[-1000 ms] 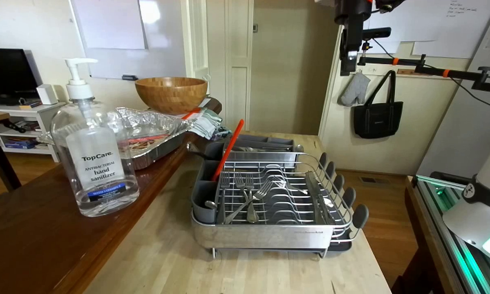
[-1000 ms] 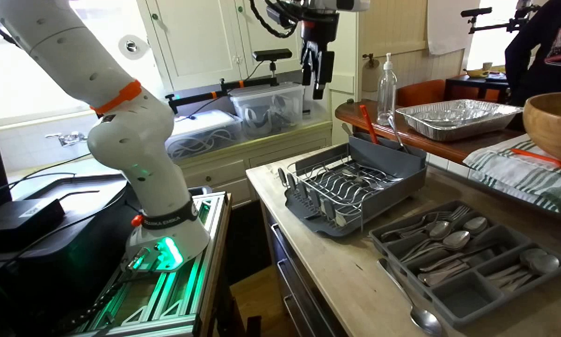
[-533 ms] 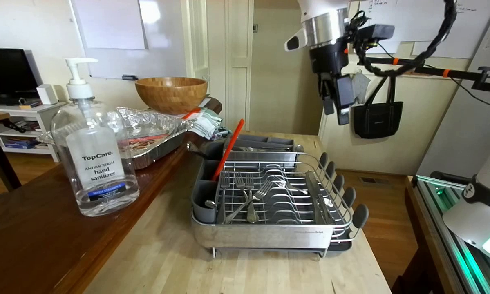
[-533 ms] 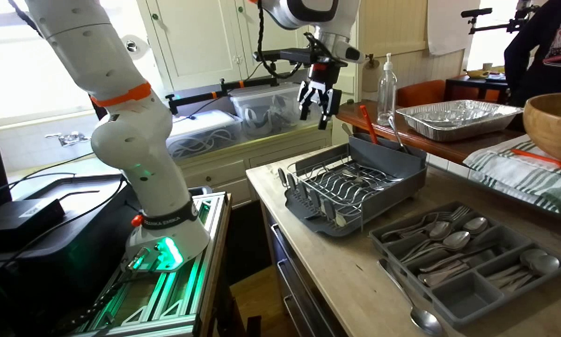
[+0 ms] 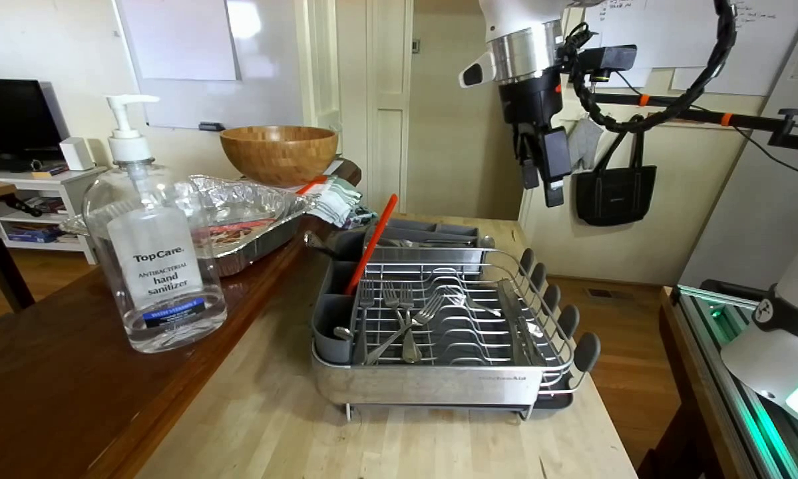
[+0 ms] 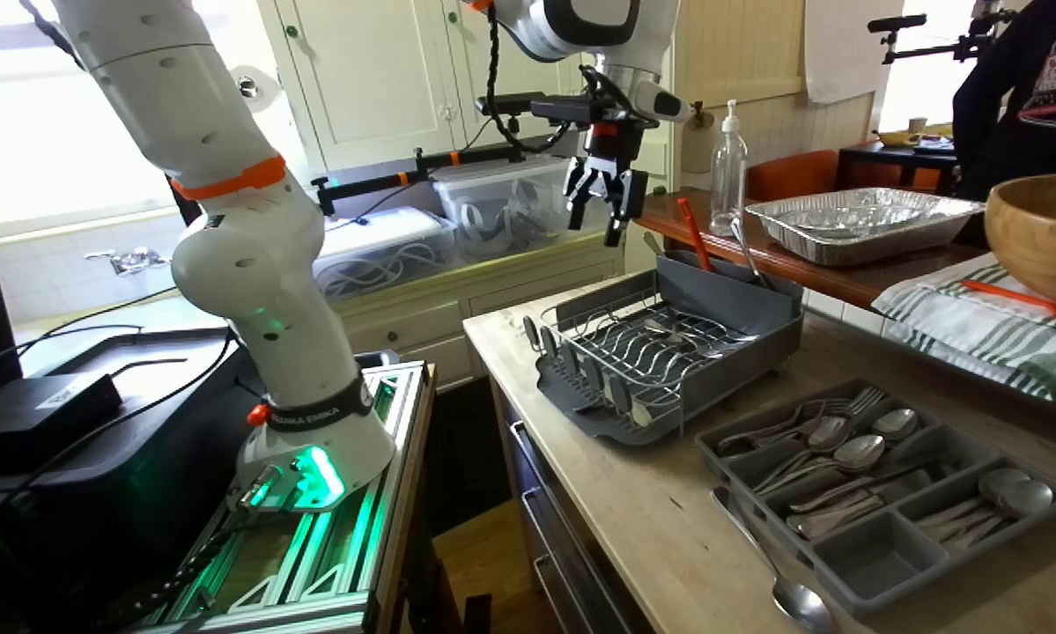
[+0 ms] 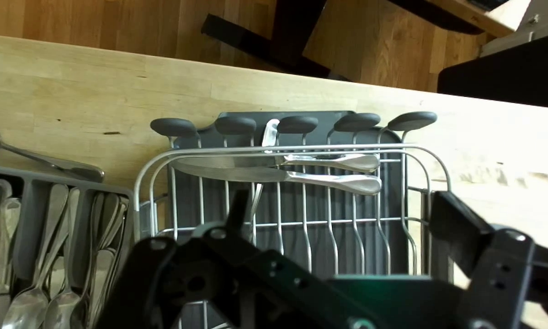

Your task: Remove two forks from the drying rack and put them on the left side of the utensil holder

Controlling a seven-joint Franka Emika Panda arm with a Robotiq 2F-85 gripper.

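Several slim silvery forks lie in the drying rack [image 5: 432, 386]; one fork [image 5: 427, 311] rests diagonally across others, its tines toward the rack's middle. Their heads are hard to make out in the other exterior picture, where the drying rack [image 6: 739, 361] is seen from another angle. Along one side of the rack stands the dark grey utensil holder [image 5: 333, 329], also visible as a grey-walled caddy [image 6: 728, 295]. Well above the rack hangs my gripper [image 5: 542, 186], open, tilted slightly, with nothing between its fingers. Beneath the gripper [image 7: 344, 210], the wrist view shows wires; the forks are mostly hidden.
Two knives [image 7: 333, 180] lie in the rack. An orange-red utensil [image 5: 372, 245] sticks up from the holder. On the same counter are a grey cutlery tray [image 6: 880, 550] and a loose spoon [image 6: 799, 600]. A sanitizer bottle [image 5: 156, 266] and foil pan [image 6: 862, 224] stand on the higher ledge.
Over the last second my gripper has come down toward the rack and turned, with only a slight shift in the latest half second. The forks and rack have stayed put.
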